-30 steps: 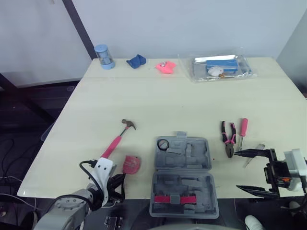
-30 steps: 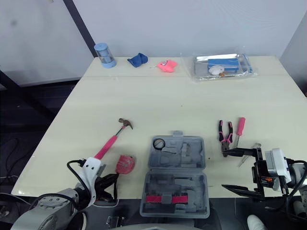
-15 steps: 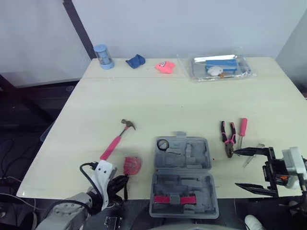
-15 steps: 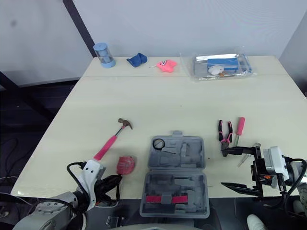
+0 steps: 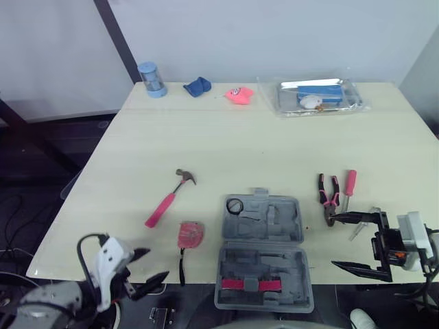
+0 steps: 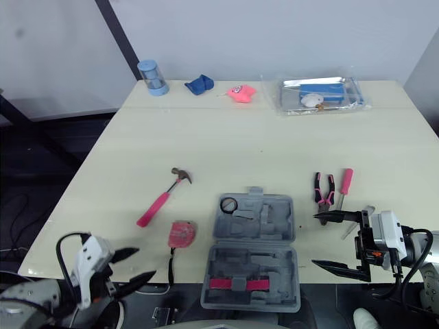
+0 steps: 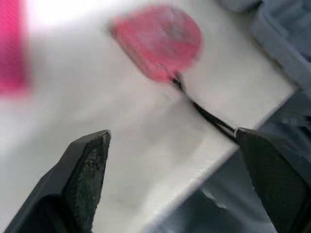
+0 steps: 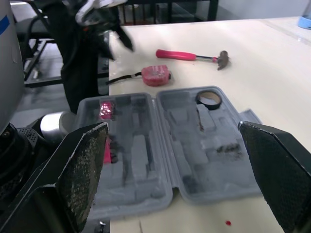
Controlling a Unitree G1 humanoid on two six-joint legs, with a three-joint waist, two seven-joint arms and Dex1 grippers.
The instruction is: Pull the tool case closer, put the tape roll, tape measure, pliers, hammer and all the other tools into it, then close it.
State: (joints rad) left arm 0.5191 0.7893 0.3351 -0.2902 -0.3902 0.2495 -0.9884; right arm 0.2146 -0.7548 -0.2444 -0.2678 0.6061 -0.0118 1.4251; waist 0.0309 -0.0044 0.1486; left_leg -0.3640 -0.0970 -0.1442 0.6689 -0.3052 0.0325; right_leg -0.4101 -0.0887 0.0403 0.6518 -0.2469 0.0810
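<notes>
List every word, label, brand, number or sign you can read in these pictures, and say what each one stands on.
None: no text in these pictures can be read.
tape measure: any marking on its pink face is too blurred to read.
tool case: any lettering on the grey plastic or the pink strip inside is too small to read.
clear packet: any print on the blue item inside is too small to read.

Pale table (image 5: 240,137) against white wall (image 5: 274,34); dark diagonal post (image 5: 116,38); dark floor (image 5: 41,157) left.
</notes>
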